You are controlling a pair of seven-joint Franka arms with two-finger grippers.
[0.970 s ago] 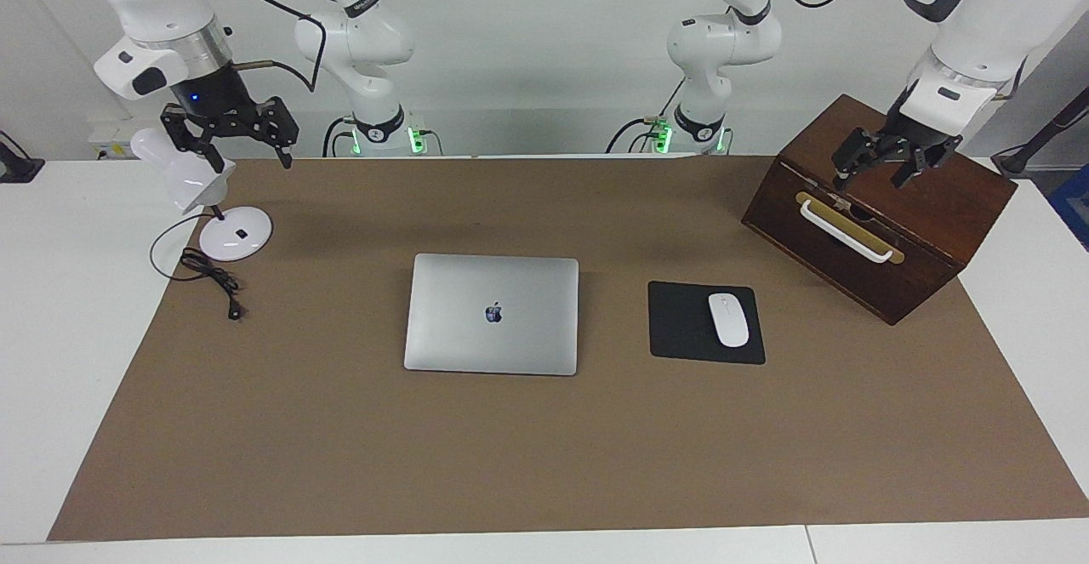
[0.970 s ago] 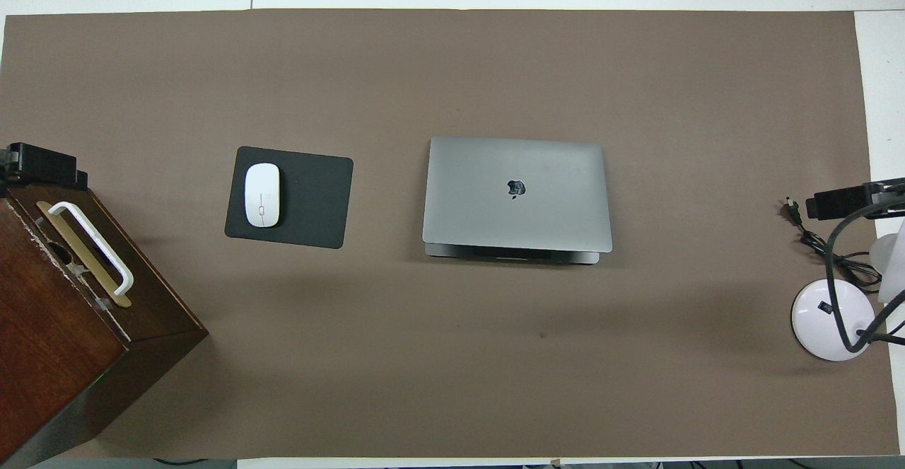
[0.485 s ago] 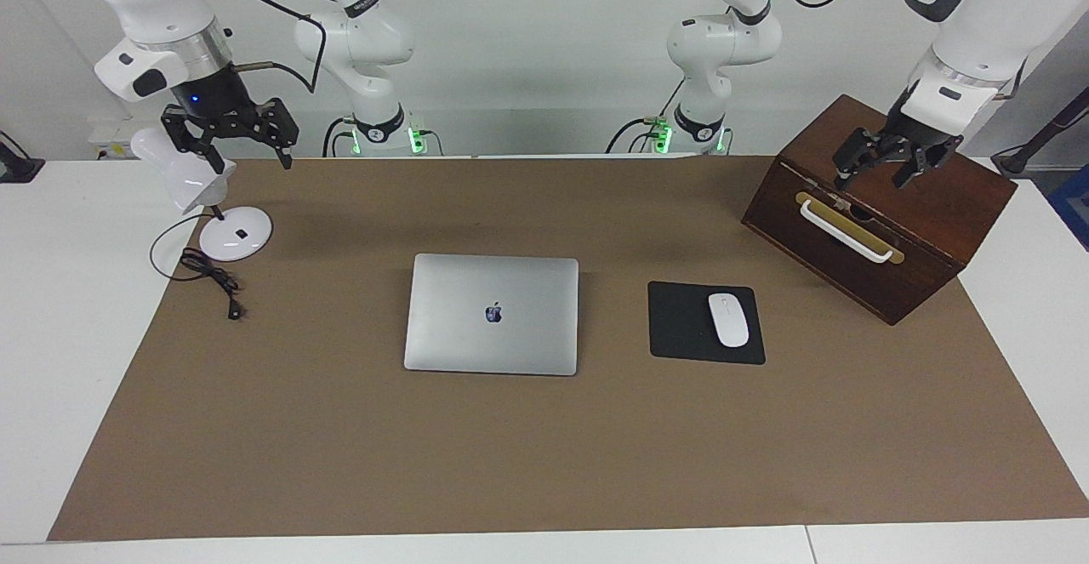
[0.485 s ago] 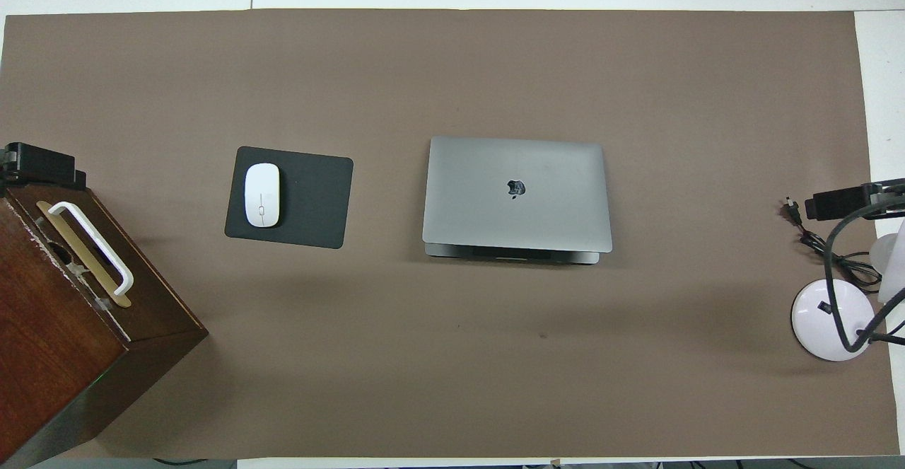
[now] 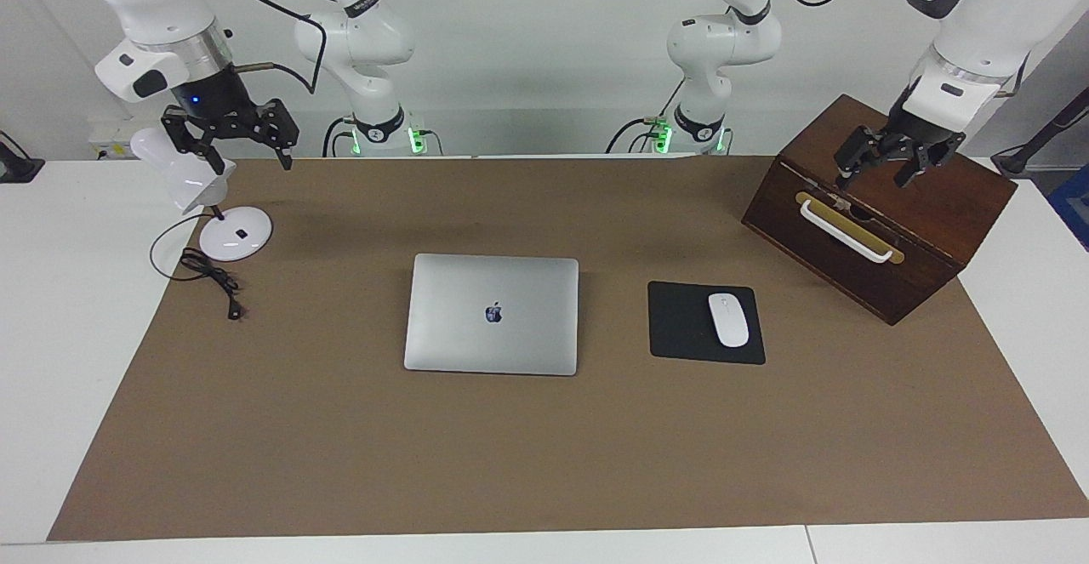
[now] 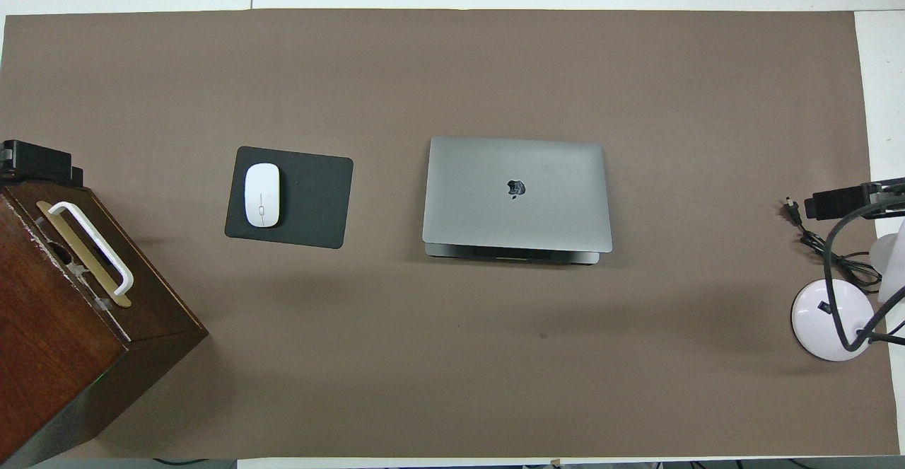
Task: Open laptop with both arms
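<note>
Nearest the robots, the left tool hangs over the wooden box at the left arm's end of the tabletop, fingers spread and holding nothing. Likewise the right tool hangs beside the white desk lamp at the right arm's end, fingers spread, empty. Farther out, the laptop lies shut and flat mid-mat, logo up, well apart from both tools. Beside it, toward the left arm's end, the white mouse rests on the black mouse pad.
</note>
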